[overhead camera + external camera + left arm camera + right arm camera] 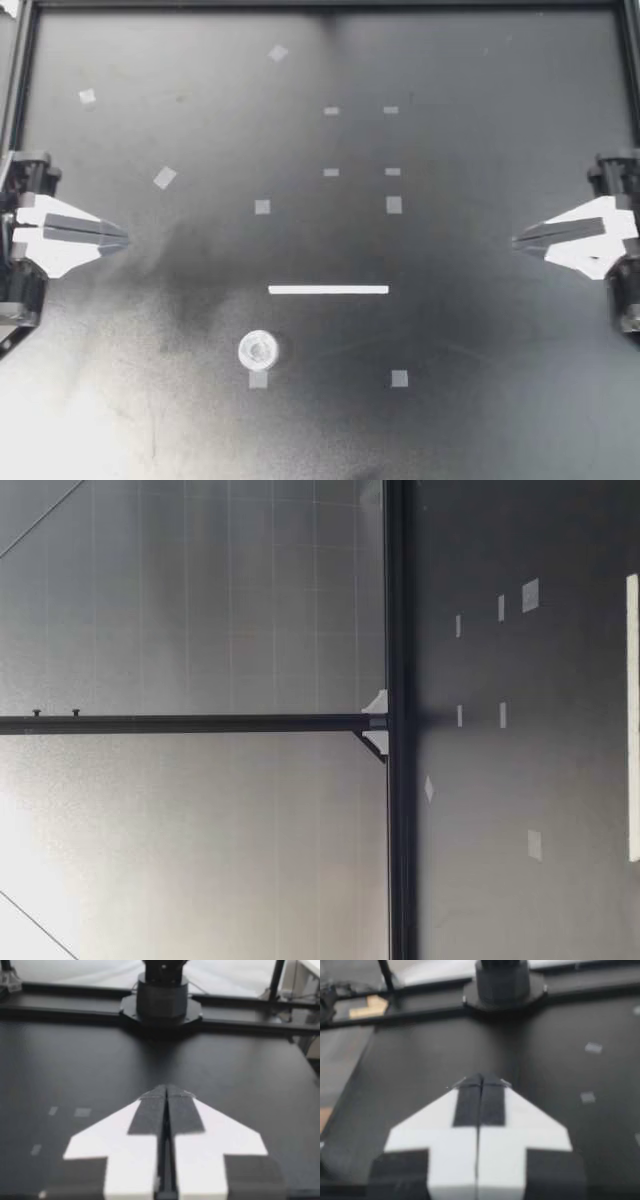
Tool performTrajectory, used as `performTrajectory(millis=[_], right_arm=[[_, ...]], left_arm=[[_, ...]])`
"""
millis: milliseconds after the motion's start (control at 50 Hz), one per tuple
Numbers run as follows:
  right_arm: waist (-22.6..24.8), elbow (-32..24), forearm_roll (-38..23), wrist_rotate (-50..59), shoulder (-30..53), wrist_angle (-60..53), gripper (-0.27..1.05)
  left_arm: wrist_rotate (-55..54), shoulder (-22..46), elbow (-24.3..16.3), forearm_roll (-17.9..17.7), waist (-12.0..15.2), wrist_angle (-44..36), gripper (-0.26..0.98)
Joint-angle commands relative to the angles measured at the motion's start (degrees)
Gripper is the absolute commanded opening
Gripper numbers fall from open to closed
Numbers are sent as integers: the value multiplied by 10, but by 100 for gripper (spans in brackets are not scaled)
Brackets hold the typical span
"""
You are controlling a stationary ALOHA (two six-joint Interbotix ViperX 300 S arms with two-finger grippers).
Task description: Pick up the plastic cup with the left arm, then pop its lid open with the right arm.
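Grippers first, from the left side. My left gripper (122, 238) hangs at the middle of the table's (480, 150) left edge, pointing inward. It is clenched and empty: in the left wrist view its fingers (150, 1115) lie flat against each other with nothing between them, and only bare table is ahead of them.

Further right, in the left half of the table and toward its front edge, sits a clear round thing (258, 350). It is perhaps a small cup or a lid seen from above; I cannot tell which. It touches a tape square (258, 379) on its front-edge side and is well apart from both grippers, though nearer to the left one.

Behind it, about midway between the left and right edges, lies a white strip (328, 290), parallel to the front edge. More tape squares (394, 205) are scattered toward the back edge.

My right gripper (516, 241) hangs at the middle of the right edge, also clenched on nothing, fingers (467, 1105) pressed together.

As I judge it, the work is at its very start, with both arms already moving and nothing touched. A reach for the clear round thing would call for spread fingers first, then a path inward and toward the front edge.
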Motion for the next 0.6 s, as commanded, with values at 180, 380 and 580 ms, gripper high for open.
performTrajectory(millis=[180, 380, 580], right_arm=[[-2, -124, 3, 28, 147, 69, -8], [0, -198, 3, 34, 301, 68, -8], [33, -270, 3, 35, 432, 43, -8]], left_arm=[[-4, 75, -42, 1, -3, 12, 0], [-4, 110, -40, 3, -9, 3, 5], [-6, 134, -30, 3, -33, -21, 14]])
